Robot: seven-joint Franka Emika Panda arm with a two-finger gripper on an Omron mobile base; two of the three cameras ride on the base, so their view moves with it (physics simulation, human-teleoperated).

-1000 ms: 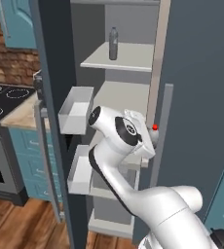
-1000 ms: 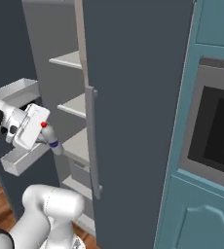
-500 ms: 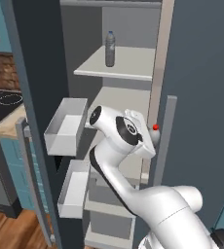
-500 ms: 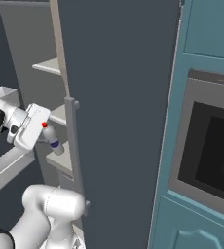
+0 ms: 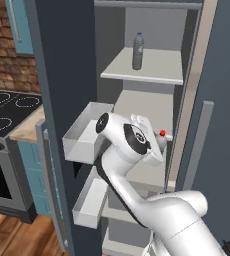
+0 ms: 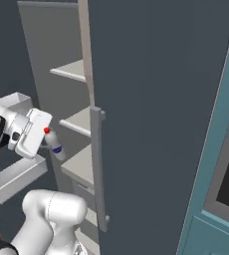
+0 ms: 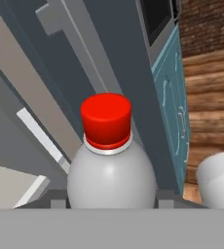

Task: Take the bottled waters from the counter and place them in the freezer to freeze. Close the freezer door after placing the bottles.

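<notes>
My gripper [image 6: 49,141] is shut on the clear-white bottled water [image 6: 55,148], which has a red cap [image 5: 162,133] and a blue label. I hold it tilted in front of the freezer's middle shelf [image 6: 82,121]. In the hand view the cap [image 7: 106,120] and the bottle's shoulder [image 7: 111,175] stand between my fingertips. The grey-blue bottled water [image 5: 137,51] stands upright on the upper shelf [image 5: 147,70] of the freezer. The freezer door [image 5: 67,75] is swung open on the left, with white bins [image 5: 84,135] on its inner face. A corner of the counter [image 5: 29,126] shows beside the stove.
The black stovetop [image 5: 7,107] lies at the far left. The plain neighbouring door [image 6: 156,99] with its grey handle [image 6: 99,169] stands shut just right of the open compartment. A lower door bin [image 5: 89,202] juts out below my arm. Teal cabinets and an oven [image 6: 228,164] are at the right.
The whole picture has shifted, so the base has driven; the freezer's shelves stand further right in the left base view. My arm keeps its pose with the bottle still gripped.
</notes>
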